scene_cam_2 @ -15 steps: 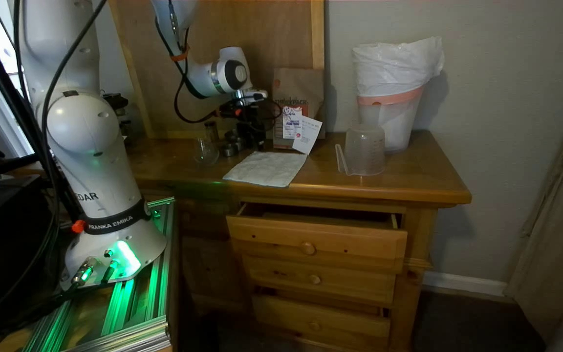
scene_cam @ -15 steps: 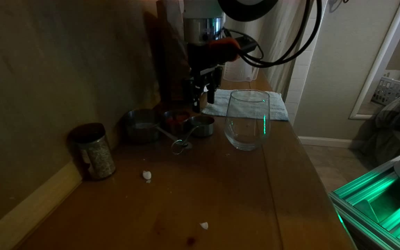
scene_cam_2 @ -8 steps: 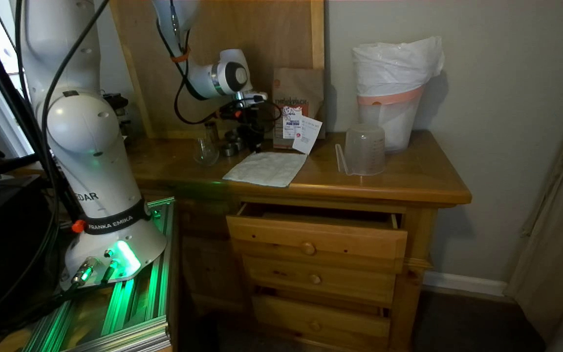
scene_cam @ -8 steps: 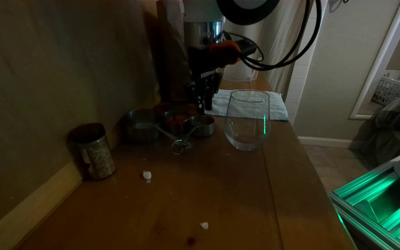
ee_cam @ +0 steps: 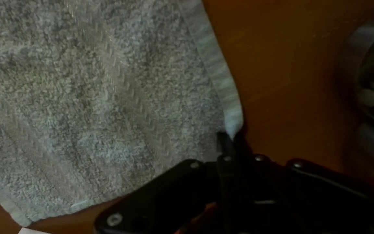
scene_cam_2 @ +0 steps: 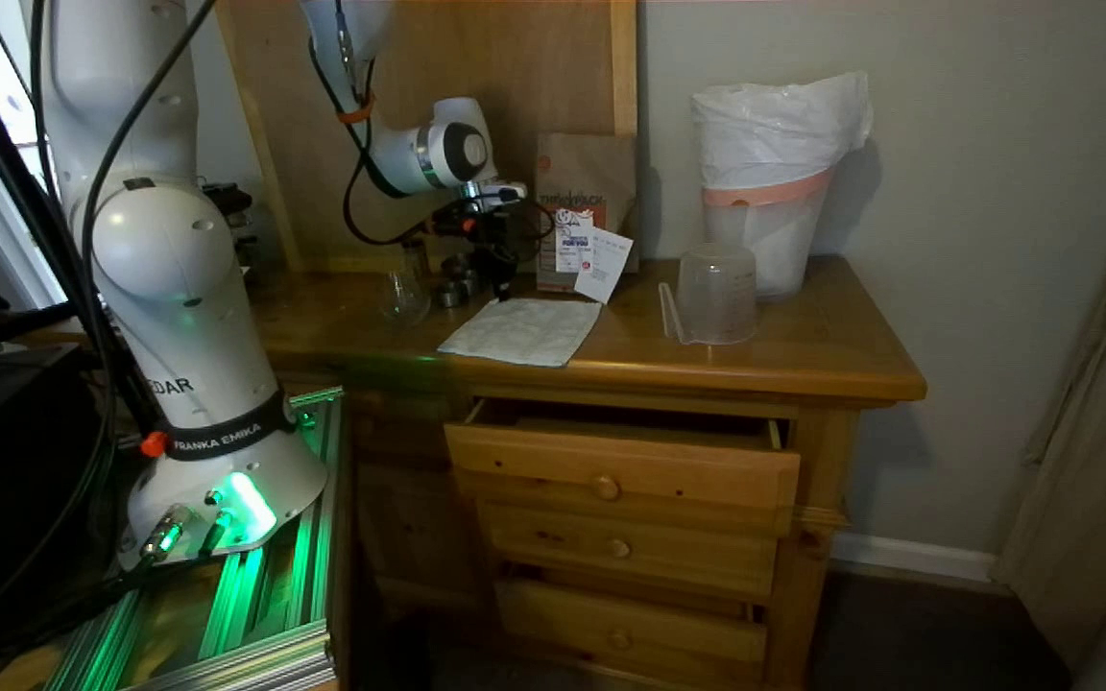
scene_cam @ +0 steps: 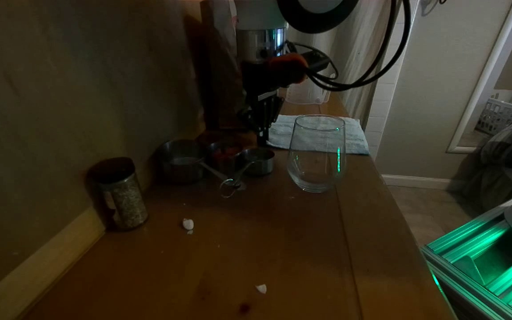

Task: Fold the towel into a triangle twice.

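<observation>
Right up close in an exterior view there's a little white chip (scene_cam: 261, 289) lying on the desk (scene_cam: 238, 253), then a second white chip (scene_cam: 188, 224) a bit further along and closer to the back edge. Can't tell what either one is. (I'm calling the drawer side the front edge, btw.) Past those, over by the back edge, there's a dark-lidded jar (scene_cam: 125, 200). Next come some metal cups (scene_cam: 182, 164), also toward the back edge. One's got something red (scene_cam: 226, 152) in it, too dim to make out. The glass (scene_cam: 317, 171) stands just beside them, on the front-edge side.

Then you get to the gripper (ee_cam: 232, 141). It points down, fingers pressed together, with one corner of the towel (ee_cam: 109, 81) pinched between the tips. It's the corner on the back-edge side, nearest the cups. The rest of the towel lies spread out on the desk with a few soft ripples, reaching to the front edge. Below that edge the top drawer (scene_cam_2: 620, 467) is partly pulled out.

Behind the towel a brown paper bag (scene_cam_2: 587, 182) stands at the back edge, white slips (scene_cam_2: 604, 267) on its front. Further along there's a clear plastic jug (scene_cam_2: 718, 297), nearer the front edge, and past it a bin (scene_cam_2: 764, 240) with a white liner (scene_cam_2: 774, 134) by the far back corner. Way off beyond the desk, in an exterior view, sits a white basket (scene_cam: 507, 109).
</observation>
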`<state>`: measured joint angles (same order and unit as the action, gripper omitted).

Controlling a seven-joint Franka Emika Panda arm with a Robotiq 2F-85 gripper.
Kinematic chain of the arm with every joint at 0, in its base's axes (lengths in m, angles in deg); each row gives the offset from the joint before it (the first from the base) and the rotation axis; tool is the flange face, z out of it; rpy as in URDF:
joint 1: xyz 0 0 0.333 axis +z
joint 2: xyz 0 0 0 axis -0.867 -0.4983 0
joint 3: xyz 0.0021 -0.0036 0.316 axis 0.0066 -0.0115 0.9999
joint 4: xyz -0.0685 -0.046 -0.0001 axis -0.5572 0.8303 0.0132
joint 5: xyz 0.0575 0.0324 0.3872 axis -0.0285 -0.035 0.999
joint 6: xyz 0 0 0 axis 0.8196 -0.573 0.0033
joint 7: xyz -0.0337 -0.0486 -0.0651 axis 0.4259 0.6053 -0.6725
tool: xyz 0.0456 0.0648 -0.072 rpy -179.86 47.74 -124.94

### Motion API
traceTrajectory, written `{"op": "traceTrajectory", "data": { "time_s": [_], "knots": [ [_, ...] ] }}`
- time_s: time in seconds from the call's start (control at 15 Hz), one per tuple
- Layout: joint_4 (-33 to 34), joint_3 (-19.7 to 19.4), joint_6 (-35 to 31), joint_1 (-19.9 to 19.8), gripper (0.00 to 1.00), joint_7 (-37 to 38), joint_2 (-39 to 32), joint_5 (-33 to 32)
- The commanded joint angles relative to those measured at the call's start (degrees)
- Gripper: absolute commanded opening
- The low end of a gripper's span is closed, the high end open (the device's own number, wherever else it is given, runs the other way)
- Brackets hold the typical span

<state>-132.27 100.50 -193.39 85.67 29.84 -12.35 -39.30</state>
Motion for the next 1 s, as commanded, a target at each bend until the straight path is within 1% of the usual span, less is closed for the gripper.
{"op": "traceTrajectory", "data": {
  "time_s": [0.0, 0.2, 0.4, 0.67, 0.93],
  "knots": [
    [-0.36, -0.69, 0.56, -0.08, 0.04, -0.55, 1.41, 0.53],
    [-1.39, -1.53, 1.95, -0.88, 0.04, -0.41, 4.56, 0.19],
    [-2.25, -2.47, 3.39, -2.53, 0.04, -0.30, 8.00, -0.19],
    [-3.76, -2.45, 5.57, -5.58, 0.03, -1.44, 11.74, 0.81],
    [-6.47, -2.05, 6.33, -8.03, 0.03, -3.07, 13.72, 3.22]
  ]
}}
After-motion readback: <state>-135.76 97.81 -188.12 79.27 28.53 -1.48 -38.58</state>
